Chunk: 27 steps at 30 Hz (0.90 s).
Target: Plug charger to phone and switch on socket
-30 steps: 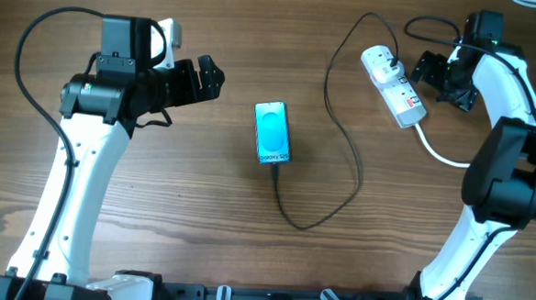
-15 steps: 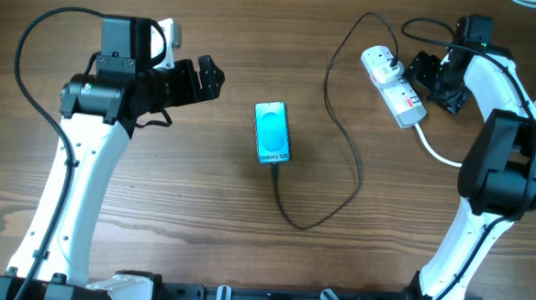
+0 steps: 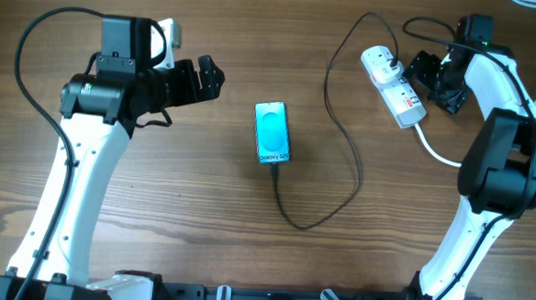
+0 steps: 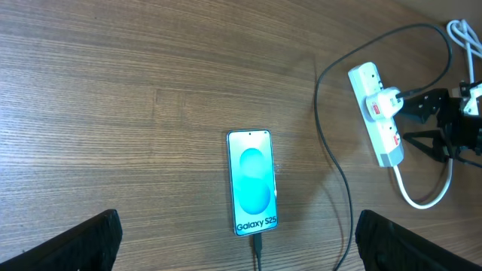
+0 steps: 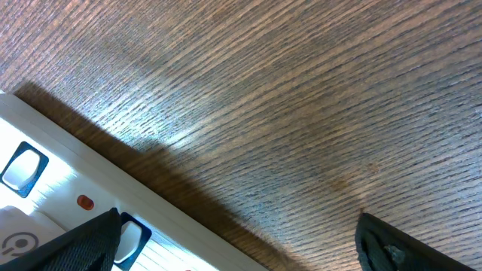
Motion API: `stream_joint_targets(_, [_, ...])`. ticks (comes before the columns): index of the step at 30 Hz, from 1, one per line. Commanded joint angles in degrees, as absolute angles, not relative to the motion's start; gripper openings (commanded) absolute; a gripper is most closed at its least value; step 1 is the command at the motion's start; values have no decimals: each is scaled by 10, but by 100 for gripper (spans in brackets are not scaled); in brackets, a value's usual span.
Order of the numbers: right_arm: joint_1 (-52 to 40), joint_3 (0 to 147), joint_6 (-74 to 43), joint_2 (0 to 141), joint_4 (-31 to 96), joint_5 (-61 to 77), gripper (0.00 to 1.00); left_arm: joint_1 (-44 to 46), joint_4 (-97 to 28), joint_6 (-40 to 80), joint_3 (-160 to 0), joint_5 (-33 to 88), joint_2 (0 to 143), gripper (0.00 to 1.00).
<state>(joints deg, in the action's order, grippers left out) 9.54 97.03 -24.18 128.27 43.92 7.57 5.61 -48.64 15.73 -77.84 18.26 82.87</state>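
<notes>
The wooden desk (image 3: 200,211) carries everything. The left arm reaches in from the near left, and its end effector (image 3: 215,79) hangs above bare wood left of the phone, fingers spread wide. The right arm bends up along the far right; its end effector (image 3: 428,78) is also spread wide, just beside the socket's right side, and I cannot tell whether it touches.

The white socket (image 3: 393,85) lies slanted at the far right with a white plug (image 3: 396,65) in it. Its thick white cord (image 3: 442,155) trails toward the right arm.

The phone (image 3: 273,132) lies flat mid-desk, teal screen up. The thin black charger (image 3: 346,145) loops from the plug to the phone's near edge, where its connector (image 3: 274,166) meets the phone.
</notes>
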Motion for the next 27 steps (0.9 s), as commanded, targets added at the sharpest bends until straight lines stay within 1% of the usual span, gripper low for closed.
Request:
stream_joint_targets(1, [82,959,-225,1319,464,105,100,58,-486,150,-777,179,829,100])
stream_joint_targets(20, [53,958,-227,1319,474,107,100,58,-486,150,-777,179,829,100])
stream_joint_targets(27, [51,920,-228,1324,451,109,100,58,-485,150,-777,179,829,100])
